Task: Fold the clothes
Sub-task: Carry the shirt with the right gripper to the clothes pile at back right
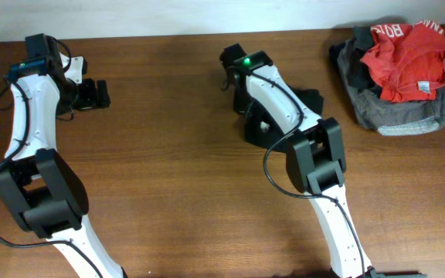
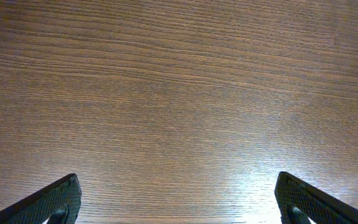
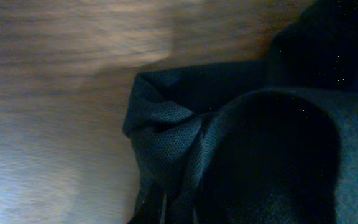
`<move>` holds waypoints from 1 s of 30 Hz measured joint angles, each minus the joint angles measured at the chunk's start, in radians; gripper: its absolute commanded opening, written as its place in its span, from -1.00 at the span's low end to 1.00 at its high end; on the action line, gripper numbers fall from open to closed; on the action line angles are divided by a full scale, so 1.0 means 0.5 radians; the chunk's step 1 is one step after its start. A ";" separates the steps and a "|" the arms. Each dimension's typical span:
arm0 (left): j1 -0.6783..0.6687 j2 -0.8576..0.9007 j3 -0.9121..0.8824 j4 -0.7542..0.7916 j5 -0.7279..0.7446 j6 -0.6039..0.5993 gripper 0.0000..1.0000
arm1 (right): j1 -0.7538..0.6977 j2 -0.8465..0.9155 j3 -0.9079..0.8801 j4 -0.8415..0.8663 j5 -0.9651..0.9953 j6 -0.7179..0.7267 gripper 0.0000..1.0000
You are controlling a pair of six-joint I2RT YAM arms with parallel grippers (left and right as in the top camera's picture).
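1. The wooden table [image 1: 168, 177] offers open room left of centre. We judge that the place to spread the cloth before any fold.
2. The black garment [image 3: 266, 162] lies bunched under the right arm [image 1: 284, 100], right of the table's middle. Its mesh lining is turned out and nothing lies flat. We judge the step in hand to be opening it, so the hold should take a hem or corner, not the heap.
3. The red garment [image 1: 404, 54] sits on the grey garment [image 1: 396, 116] at the far right corner, well apart, and any pull should go away from them.
4. The left gripper [image 2: 178, 196] hangs over bare wood with its fingers spread wide, holding nothing. We think it must cross over to take a 2nd edge.
5. The right gripper's fingers are closed, most likely on the black garment.
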 measured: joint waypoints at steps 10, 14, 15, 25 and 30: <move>0.000 0.000 0.000 0.000 0.000 0.000 0.98 | -0.188 -0.072 0.316 -0.481 -0.069 -0.399 -0.92; 0.000 0.000 0.000 0.000 0.000 0.000 0.99 | -0.232 -0.207 0.546 -0.627 -0.069 -0.552 -0.92; 0.000 0.000 0.000 0.000 0.000 0.000 0.98 | -0.243 -0.240 0.600 -0.656 -0.069 -0.580 -0.92; 0.000 0.000 0.000 0.000 0.000 0.000 0.99 | -0.420 -0.387 0.979 -0.758 -0.093 -0.623 -0.92; 0.000 0.000 0.000 -0.001 0.000 0.000 0.99 | -0.610 -0.391 1.079 -0.769 -0.108 -0.568 -0.92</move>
